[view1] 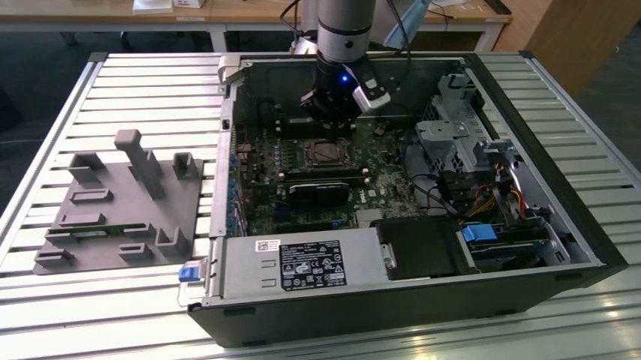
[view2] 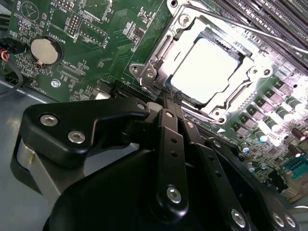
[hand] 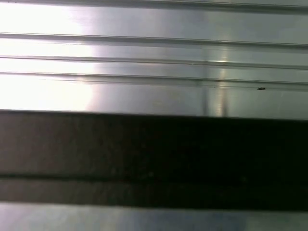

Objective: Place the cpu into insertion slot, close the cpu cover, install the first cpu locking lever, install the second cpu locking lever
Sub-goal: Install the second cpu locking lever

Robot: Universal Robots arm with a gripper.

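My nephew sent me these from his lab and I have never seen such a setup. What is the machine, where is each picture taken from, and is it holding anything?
The machine is a single robot arm reaching down into an opened computer case that lies on a slatted metal table.

The exterior view looks from a camera off the arm. Toward that view's left a grey plastic fixture with posts and pockets lies on the table. Inside the case is a green circuit board.

The second wrist view comes from a camera riding on the arm. It looks past the black gripper to the insertion slot. The cpu, a silvery square, sits in it, with the cpu cover closed around it. The fingers are together just beside the cover's edge, with nothing visibly held.

The first wrist view shows bright metal slats and a dark band.
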